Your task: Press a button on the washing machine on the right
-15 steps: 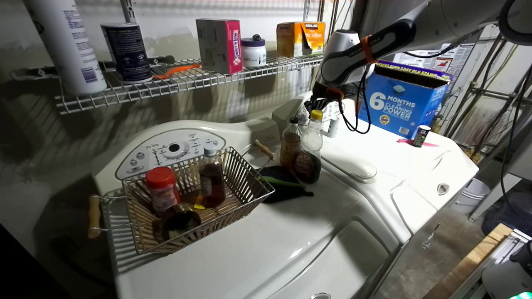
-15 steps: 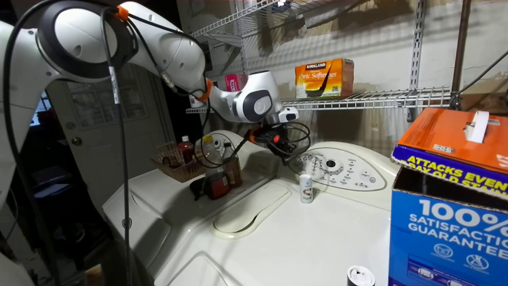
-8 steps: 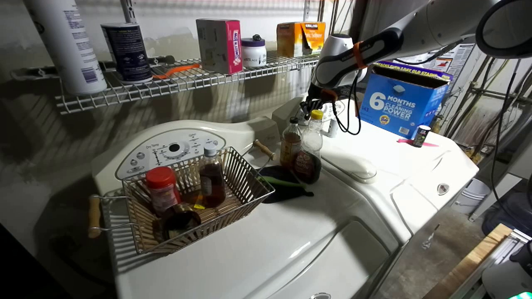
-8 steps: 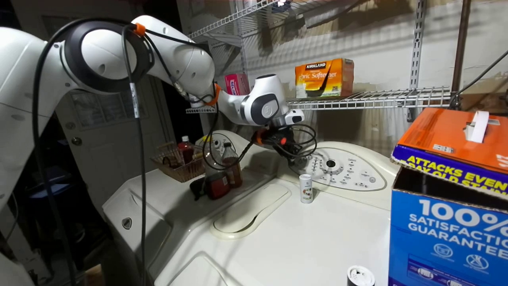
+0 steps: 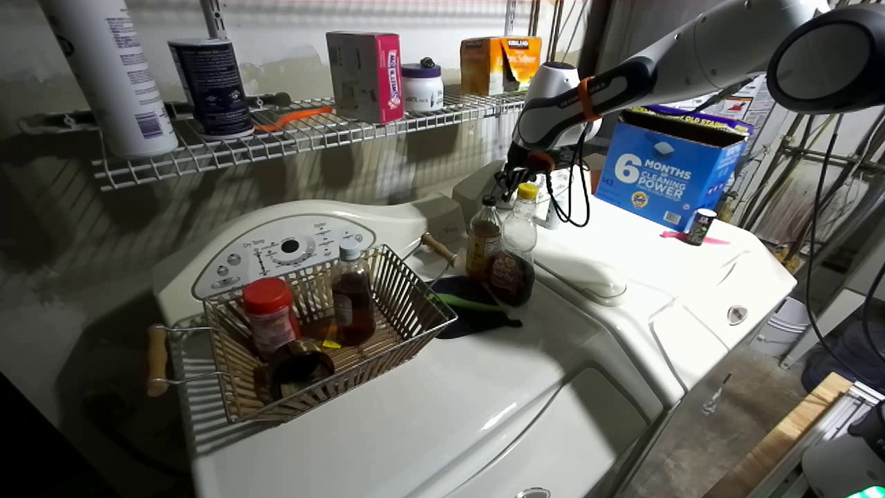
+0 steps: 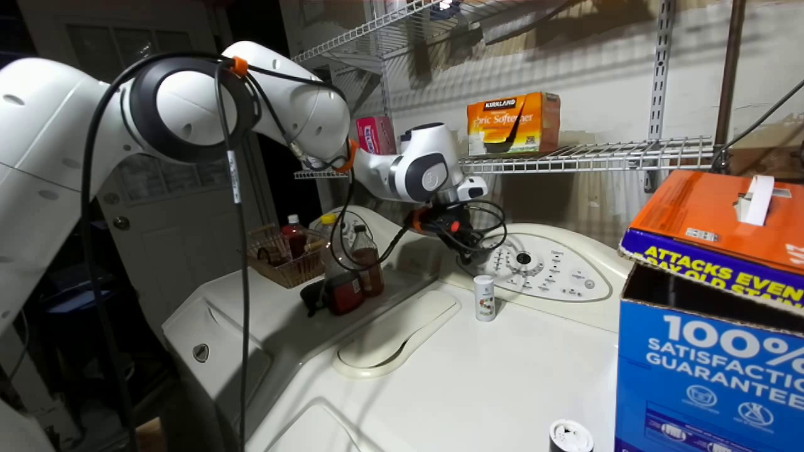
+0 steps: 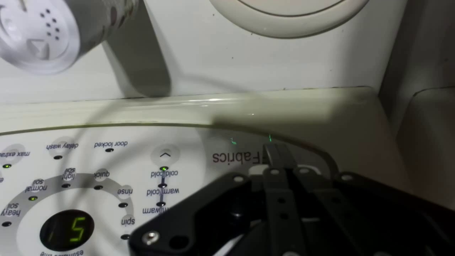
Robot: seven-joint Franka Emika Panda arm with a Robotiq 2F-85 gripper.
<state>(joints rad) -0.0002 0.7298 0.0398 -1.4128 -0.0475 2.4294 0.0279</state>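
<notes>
The washing machine on the right is white, with a flat lid (image 5: 681, 256) that also shows in an exterior view (image 6: 490, 376). Its arched console (image 6: 559, 270) carries round buttons, small lights and a dark round display. In the wrist view the console (image 7: 192, 145) appears upside down, with green lights and a lit green digit (image 7: 77, 229). My gripper (image 7: 279, 151) is shut and empty, its fingertips together in front of the "Fabrics" lettering near the console's end. The gripper also shows in both exterior views (image 5: 505, 187) (image 6: 465, 256). I cannot tell whether the tips touch the panel.
A small white canister (image 6: 484, 298) stands before the console, also in the wrist view (image 7: 46, 39). Bottles (image 5: 484, 242) (image 5: 513, 273) stand on the neighbouring machine below the arm. A blue box (image 5: 664, 173) stands on the washing machine. A wire shelf (image 6: 597, 164) hangs above. Cables loop round the wrist.
The arm has moved toward the console: leftward in one exterior view, rightward and a little down in the other. The movement slows in the last half second. The objects have not moved.
</notes>
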